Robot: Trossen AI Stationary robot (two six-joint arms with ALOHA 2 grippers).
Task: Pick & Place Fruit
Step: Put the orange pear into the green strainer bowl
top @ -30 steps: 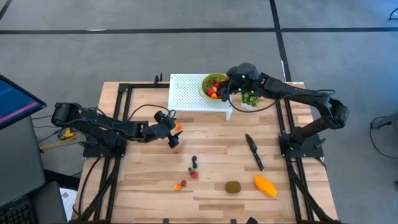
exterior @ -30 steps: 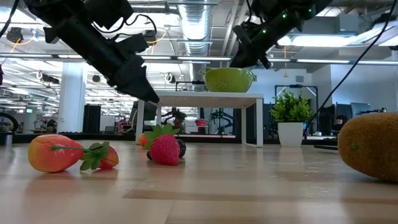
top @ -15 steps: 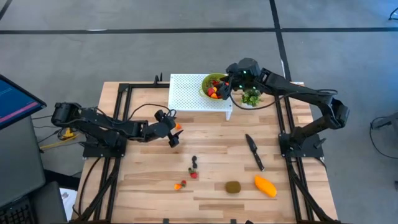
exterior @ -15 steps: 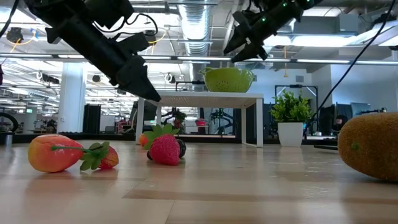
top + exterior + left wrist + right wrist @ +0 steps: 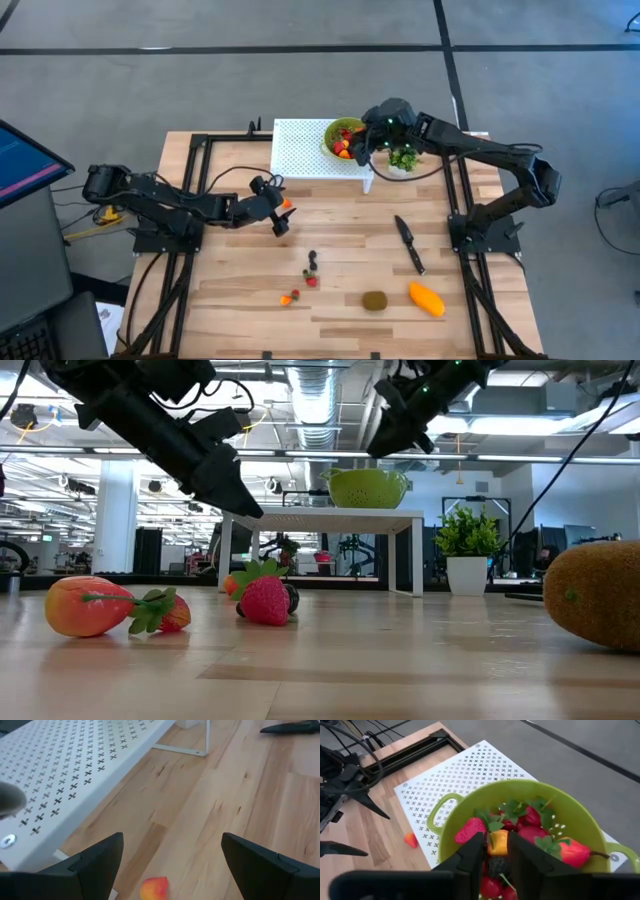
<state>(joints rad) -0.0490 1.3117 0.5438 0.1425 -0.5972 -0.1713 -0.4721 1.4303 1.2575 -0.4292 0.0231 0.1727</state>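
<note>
A green bowl (image 5: 340,135) with several red and orange fruit pieces (image 5: 530,827) stands on a white perforated stand (image 5: 305,150) at the table's far side. My right gripper (image 5: 496,845) hangs over the bowl's right rim, its fingers a narrow gap apart with nothing between them. Left of centre, my left gripper (image 5: 172,837) hovers wide open above a small orange piece (image 5: 154,888) on the table. More small berries (image 5: 312,272), an orange-red pair (image 5: 290,297), a brown kiwi (image 5: 375,300) and an orange mango (image 5: 427,299) lie near the front.
A black knife (image 5: 408,243) lies right of centre. A small green potted plant (image 5: 403,158) stands beside the stand's right end, just under my right arm. Black frame rails (image 5: 195,160) run along both sides. Bare wood lies between the stand and the fruit in front.
My right gripper has risen a little above the bowl.
</note>
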